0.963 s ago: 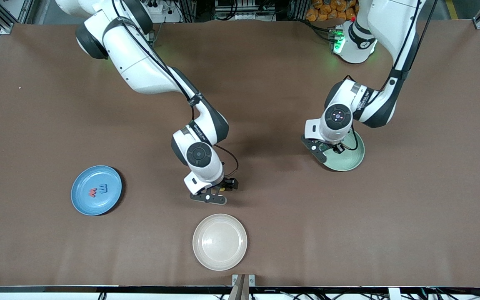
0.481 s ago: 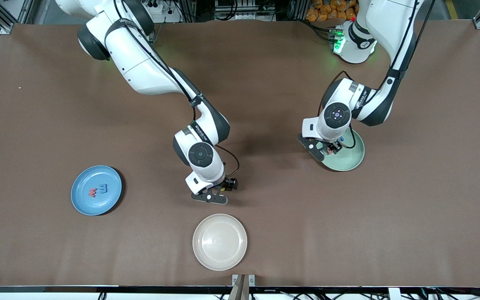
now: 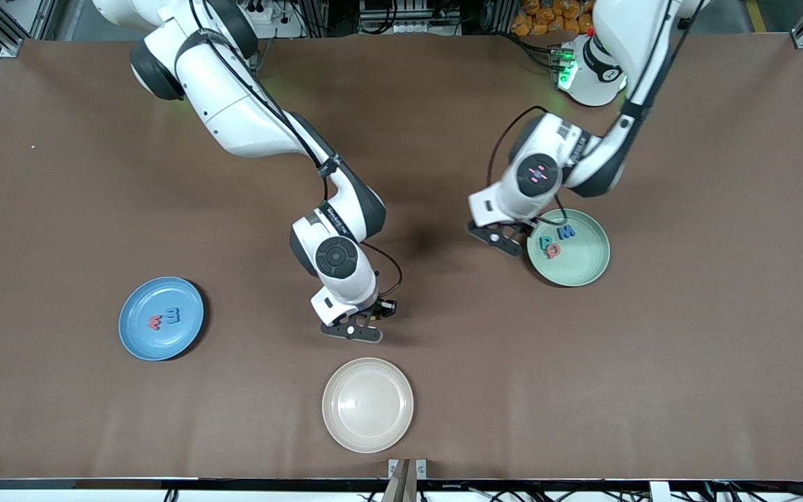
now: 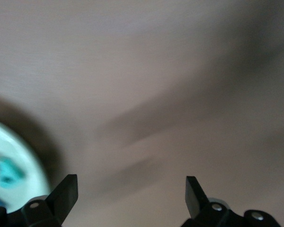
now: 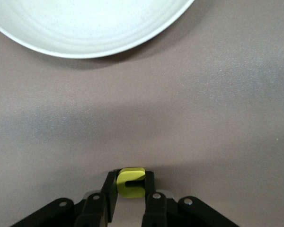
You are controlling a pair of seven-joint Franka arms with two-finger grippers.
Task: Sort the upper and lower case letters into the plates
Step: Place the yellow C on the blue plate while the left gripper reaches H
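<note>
My right gripper (image 3: pixel 372 319) is down at the table beside the cream plate, shut on a small yellow letter (image 5: pixel 131 182) that stands pinched between its fingers. The mint green plate (image 3: pixel 586 268) holds a blue letter (image 3: pixel 567 231), a teal letter (image 3: pixel 546 242) and a red letter (image 3: pixel 554 252). My left gripper (image 4: pixel 131 191) hangs open and empty over the bare table beside that plate's rim (image 4: pixel 23 163). The blue plate (image 3: pixel 143 341), toward the right arm's end, holds a red letter (image 3: pixel 155 322) and a blue letter (image 3: pixel 173 316).
A cream-white plate (image 3: pixel 367 425) lies empty near the table's front edge, and its rim (image 5: pixel 85 45) shows in the right wrist view. Brown table covering spreads around all three plates.
My right gripper has shut on the yellow letter. My left gripper has opened and drawn off the mint plate toward the table's middle, uncovering the letters in it.
</note>
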